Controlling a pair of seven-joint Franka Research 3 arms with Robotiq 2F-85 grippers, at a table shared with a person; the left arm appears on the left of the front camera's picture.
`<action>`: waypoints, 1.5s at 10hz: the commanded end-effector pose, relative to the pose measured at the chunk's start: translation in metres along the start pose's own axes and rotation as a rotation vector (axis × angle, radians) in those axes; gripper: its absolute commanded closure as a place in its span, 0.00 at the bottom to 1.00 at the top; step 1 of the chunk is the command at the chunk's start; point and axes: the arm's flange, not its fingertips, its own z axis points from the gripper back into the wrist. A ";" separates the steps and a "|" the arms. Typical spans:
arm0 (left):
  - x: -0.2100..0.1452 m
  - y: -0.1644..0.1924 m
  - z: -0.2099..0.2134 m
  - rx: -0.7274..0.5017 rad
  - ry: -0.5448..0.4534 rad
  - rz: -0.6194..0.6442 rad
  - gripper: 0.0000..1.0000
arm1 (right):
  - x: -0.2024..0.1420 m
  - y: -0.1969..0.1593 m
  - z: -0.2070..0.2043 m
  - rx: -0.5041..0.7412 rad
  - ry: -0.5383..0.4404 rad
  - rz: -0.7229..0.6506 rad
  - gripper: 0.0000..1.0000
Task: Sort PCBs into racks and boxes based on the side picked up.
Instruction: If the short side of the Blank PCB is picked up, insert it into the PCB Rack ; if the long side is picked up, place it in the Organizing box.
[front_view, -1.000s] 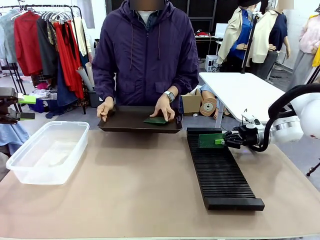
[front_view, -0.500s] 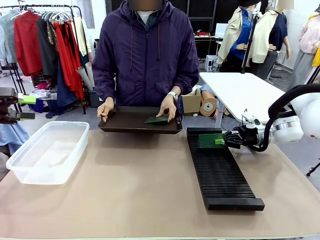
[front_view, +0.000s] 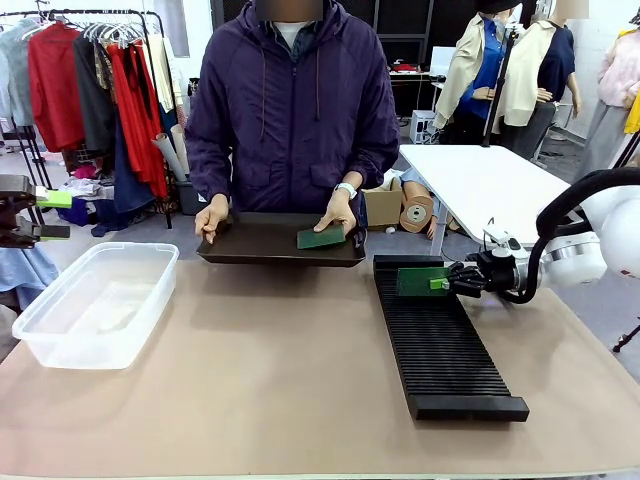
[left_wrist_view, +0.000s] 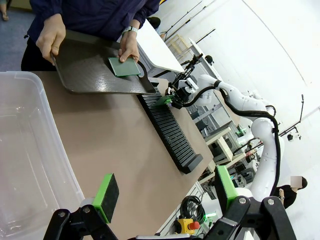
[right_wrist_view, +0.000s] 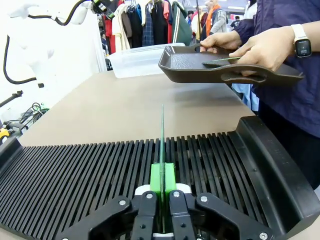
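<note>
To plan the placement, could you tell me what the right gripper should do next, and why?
Probably open slightly: the right gripper holds the thin green PCB upright, seemingly seated in a slot of the long black slotted plastic rack.

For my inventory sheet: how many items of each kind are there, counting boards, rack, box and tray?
PCBs: 2, the held PCB and the tray PCB
Rack: 1
Clear box: 1
Brown tray: 1
Total: 5

No readable text, labels, brands, numbers or signs in any view.
</note>
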 end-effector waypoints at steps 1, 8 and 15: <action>0.000 -0.001 0.001 -0.012 -0.006 -0.001 0.00 | 0.005 -0.002 -0.001 -0.018 -0.020 -0.001 0.63; 0.000 -0.001 0.001 -0.012 -0.006 -0.001 0.00 | 0.020 -0.004 0.007 -0.095 -0.059 -0.067 0.00; 0.000 -0.001 0.001 -0.012 -0.006 -0.001 0.00 | 0.014 -0.007 0.010 -0.074 -0.051 -0.061 0.00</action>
